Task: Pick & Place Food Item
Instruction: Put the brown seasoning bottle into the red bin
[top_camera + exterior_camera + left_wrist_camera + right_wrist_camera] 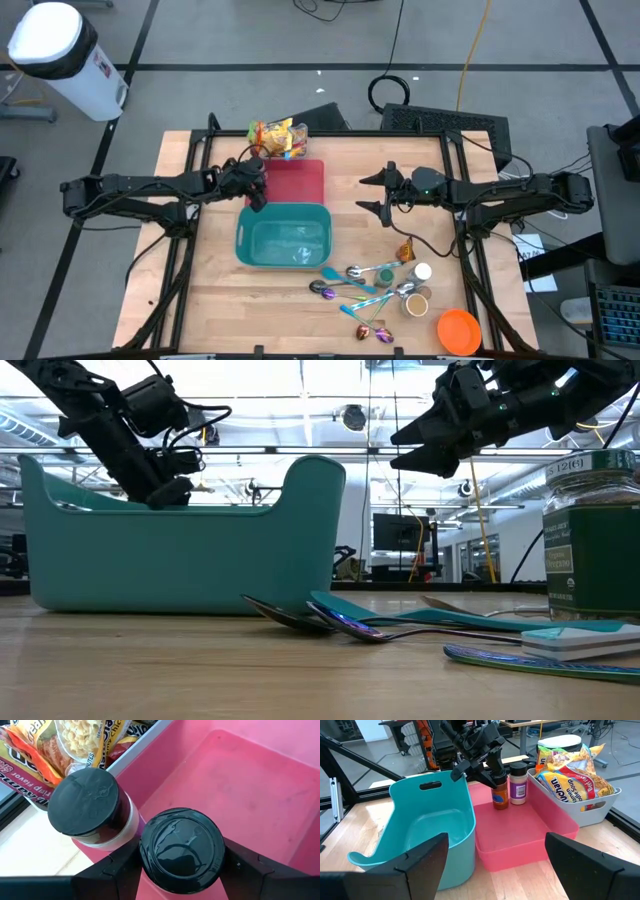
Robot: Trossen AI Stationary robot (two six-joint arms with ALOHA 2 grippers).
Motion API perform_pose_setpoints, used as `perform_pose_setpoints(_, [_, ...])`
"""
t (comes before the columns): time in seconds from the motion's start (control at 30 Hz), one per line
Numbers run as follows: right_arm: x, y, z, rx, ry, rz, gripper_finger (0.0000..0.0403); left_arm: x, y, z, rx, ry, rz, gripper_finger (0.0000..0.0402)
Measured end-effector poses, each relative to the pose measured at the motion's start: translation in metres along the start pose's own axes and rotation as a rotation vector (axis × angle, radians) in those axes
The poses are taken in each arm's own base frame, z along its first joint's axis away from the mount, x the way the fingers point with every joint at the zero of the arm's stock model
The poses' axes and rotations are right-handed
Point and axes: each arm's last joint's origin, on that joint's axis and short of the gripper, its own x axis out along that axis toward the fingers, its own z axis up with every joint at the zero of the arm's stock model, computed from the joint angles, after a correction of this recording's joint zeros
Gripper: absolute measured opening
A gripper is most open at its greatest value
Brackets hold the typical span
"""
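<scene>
We judge the placing step to be in hand: our left tool (487, 762) sits in the pink tray (530, 832), its two fingers bracketing the dark-lidded spice jar (181, 851) with orange-brown contents. In the left wrist view the black lid fills the gap between the fingers (117, 867), which stand partly spread at the jar's width and appear to press its sides, so we take the jar as gripped. From the right wrist view the jar's base seems to rest on the tray floor, so we judge it is already set down. Just beside it stands a second jar (518, 782), white-bodied with a black lid, and beyond that a white basket (585, 805) of soup and snack packets (575, 775). The teal bin (283, 240) lies right next to the pink tray, nearer the front of the surface (200, 300), but the pink tray looks the likely destination, though the task sentence does not say so. Our right tool (385, 195) hangs above the surface with its fingers wide apart and nothing between them, facing the bins. The next move calls for the left fingers to let go and back away, so that the neighbouring jar is not knocked, leaving the jar in the pink tray. The spoons (350, 285) near the front are well clear of that path.
</scene>
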Motion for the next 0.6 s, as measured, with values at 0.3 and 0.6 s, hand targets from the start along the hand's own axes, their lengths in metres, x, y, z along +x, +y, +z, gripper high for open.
perform_pose_setpoints(0.3, [0.000, 0.000, 0.000, 0.000, 0.001, 0.000, 0.0322, -0.003, 0.000, -0.003, -0.005, 0.027, -0.055, 0.0254])
perform_pose_setpoints(0.6, [0.000, 0.000, 0.000, 0.000, 0.004, 0.001, 0.0322, -0.021, 0.005, -0.001, -0.022, -0.044, -0.063, 0.0270])
